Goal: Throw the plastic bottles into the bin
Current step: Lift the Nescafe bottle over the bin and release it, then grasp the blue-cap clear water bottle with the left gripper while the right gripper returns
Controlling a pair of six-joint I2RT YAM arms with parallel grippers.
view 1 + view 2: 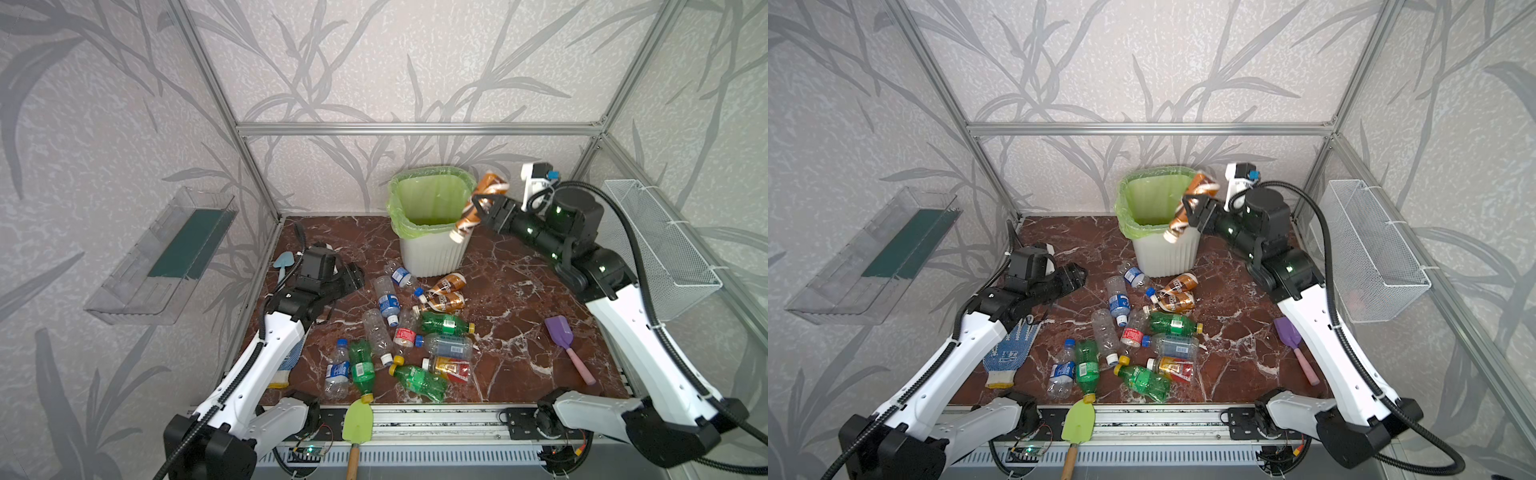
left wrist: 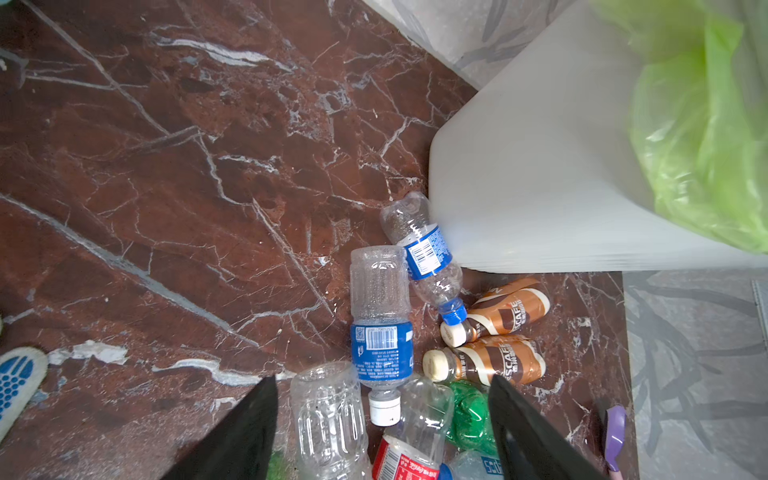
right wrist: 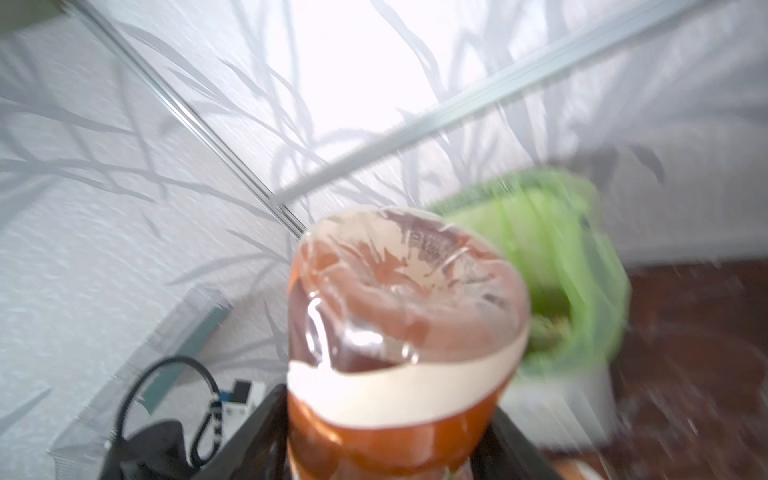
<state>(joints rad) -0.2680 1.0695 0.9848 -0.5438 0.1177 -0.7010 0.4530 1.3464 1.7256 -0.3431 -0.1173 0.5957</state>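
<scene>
The white bin (image 1: 432, 253) with its green bag stands at the back of the table. Many plastic bottles (image 1: 399, 332) lie near it. The right gripper (image 1: 482, 208) hugs a brown bottle (image 1: 478, 203) by the bin's rim. The left gripper (image 2: 382, 436) is spread wide over the pile, empty.

Bare tabletop (image 1: 511, 291) lies open right of the bottle heap (image 1: 409, 332) and left behind it toward the bin (image 1: 432, 253), whose mouth is partly blocked at its right rim by the right pincer (image 1: 482, 208) and its brown-and-white bottle (image 1: 478, 203).
</scene>
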